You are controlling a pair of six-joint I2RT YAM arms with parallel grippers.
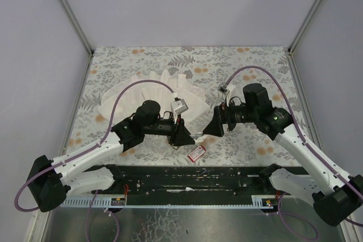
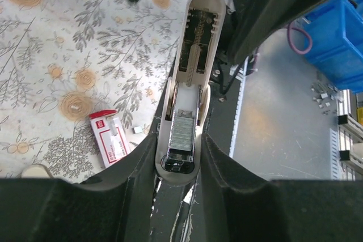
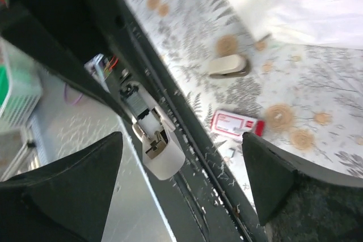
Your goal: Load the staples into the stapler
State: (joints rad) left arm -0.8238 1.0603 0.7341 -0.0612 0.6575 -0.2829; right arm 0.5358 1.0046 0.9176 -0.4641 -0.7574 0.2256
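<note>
The stapler (image 2: 195,43) is a small beige one with a metal channel, hinged wide open. My left gripper (image 2: 180,162) is shut on its base and holds it in the air over the table's front edge. A silvery strip of staples (image 2: 184,134) lies in the channel. The right wrist view shows the same stapler (image 3: 156,145) from its front end. My right gripper (image 3: 181,179) stands open with the stapler's raised end between its fingers, not gripped. The red staple box (image 1: 197,152) with a white label lies on the table below both grippers (image 1: 182,131) (image 1: 214,124).
A white pleated cloth (image 1: 153,92) lies at the back left of the flowered table. A small beige piece (image 3: 228,66) and a loose staple bit (image 2: 136,130) lie near the red box (image 2: 110,139). A black rail (image 1: 187,177) runs along the front edge.
</note>
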